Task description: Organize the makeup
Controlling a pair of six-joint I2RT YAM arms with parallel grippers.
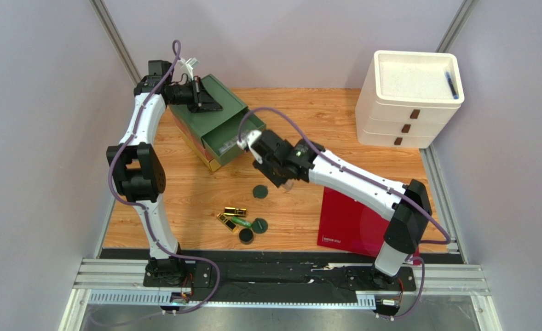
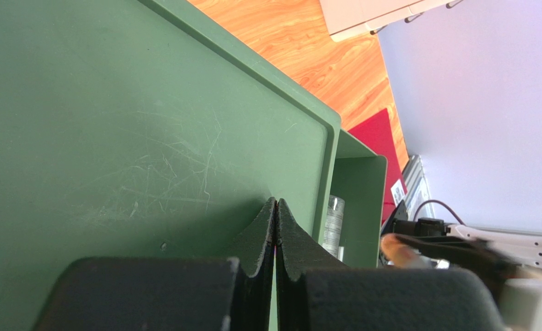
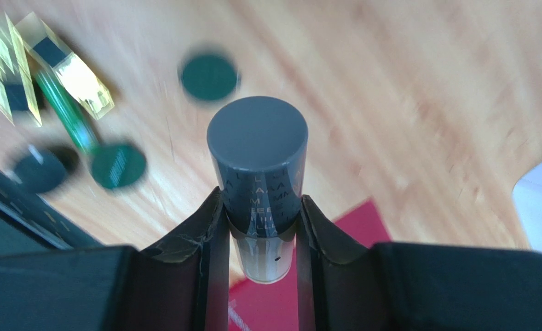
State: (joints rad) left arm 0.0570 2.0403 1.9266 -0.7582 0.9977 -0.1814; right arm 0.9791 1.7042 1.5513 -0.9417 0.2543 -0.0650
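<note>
While most of the makeup lies loose on the table (image 1: 363, 117), we judge the task barely begun.

- Green drawer box (image 1: 220, 110): drawer open, one clear tube (image 2: 334, 224) inside.
- Left gripper (image 2: 275, 231): pressed together, empty, at the box top.
- Right gripper (image 3: 260, 203): pinching a grey-capped lip-gloss tube (image 3: 258, 138) above the table, near the drawer.
- Left to stow: three dark green compacts (image 1: 259, 192), gold lipstick tubes (image 1: 236, 211), one green tube (image 1: 243, 224).
</note>
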